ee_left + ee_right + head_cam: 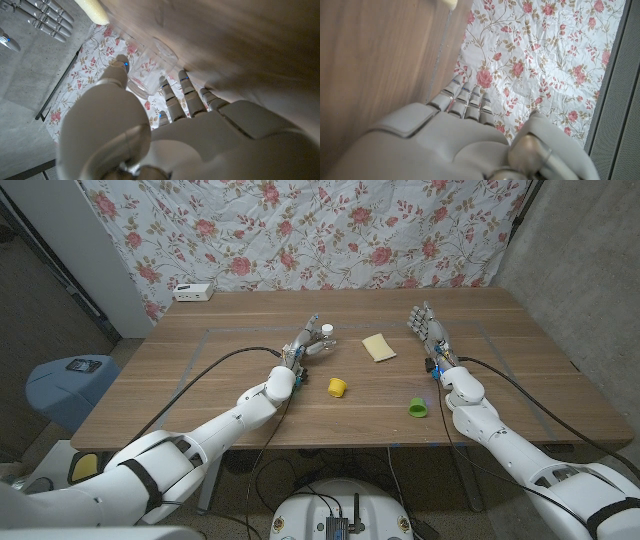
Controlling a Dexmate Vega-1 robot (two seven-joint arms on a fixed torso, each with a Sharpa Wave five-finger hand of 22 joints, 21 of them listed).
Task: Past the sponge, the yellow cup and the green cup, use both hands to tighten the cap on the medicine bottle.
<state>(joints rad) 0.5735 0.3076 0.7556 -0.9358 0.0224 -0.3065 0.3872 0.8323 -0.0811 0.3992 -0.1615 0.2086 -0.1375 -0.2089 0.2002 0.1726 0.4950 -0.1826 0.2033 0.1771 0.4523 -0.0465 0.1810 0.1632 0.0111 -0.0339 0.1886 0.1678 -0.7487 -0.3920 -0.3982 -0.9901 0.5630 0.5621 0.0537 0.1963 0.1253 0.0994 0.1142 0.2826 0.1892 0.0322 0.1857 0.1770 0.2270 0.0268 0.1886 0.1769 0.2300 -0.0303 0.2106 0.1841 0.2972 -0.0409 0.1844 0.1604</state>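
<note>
The medicine bottle (325,342), clear with a white cap, stands upright at the table's middle, behind the yellow cup (337,387). My left hand (305,340) stands right beside it on its left, fingers pointing towards the back of the table. In the left wrist view the bottle (150,70) sits between the thumb (120,65) and the straight fingers (186,87), with no closed grip to be seen. The yellow sponge (379,347) lies to the bottle's right. The green cup (417,407) lies nearer the front. My right hand (427,328) stands open beyond the sponge, holding nothing.
A small white box (193,292) sits at the table's back left corner. A floral cloth (330,230) hangs behind the table. A blue seat (65,385) stands off the table's left side. Black cables run along both forearms.
</note>
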